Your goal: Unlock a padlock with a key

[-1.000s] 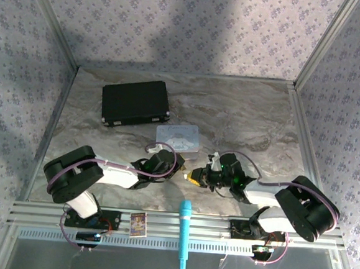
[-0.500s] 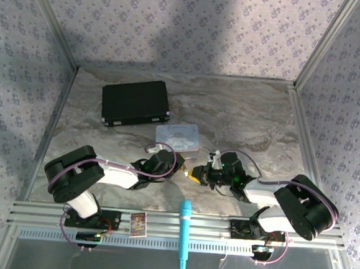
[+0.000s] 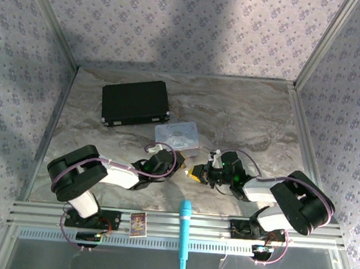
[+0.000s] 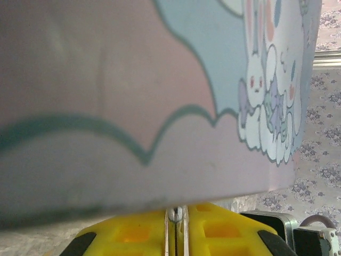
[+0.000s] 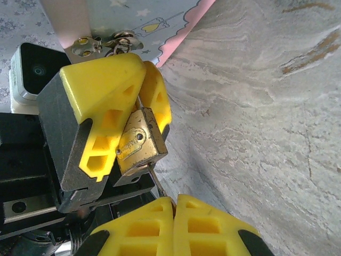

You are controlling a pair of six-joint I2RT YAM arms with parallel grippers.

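Near rail: a blue pen-like tool (image 3: 184,234) and a small printed card (image 3: 138,223) lie at the front edge; the card's print is too small to read.
Right fingers (image 5: 154,224): clenched tip to tip, pinching the key (image 5: 153,178), a thin silvery sliver that runs up from between them to the underside of the padlock.
Left fingers (image 5: 101,90): clamped on the padlock (image 5: 139,143), holding the brass body tilted above the counter (image 3: 250,115), its keyway end turned toward the right fingers.
Padlock position: between the two arms at mid-counter, just in front of the pastel tin.
Step in hand: by my reading, seating the key in the keyway; how deep the tip sits cannot be told.
Next move: likely a straight push along the key's line, then a twist of the right wrist while the left grip resists.
Pastel tin (image 3: 177,135): shows cartoon rabbits and stars, with no readable words.
Padlock markings: none legible on the brass face.
Black case (image 3: 136,102): lies farthest back, closed, with no visible label.
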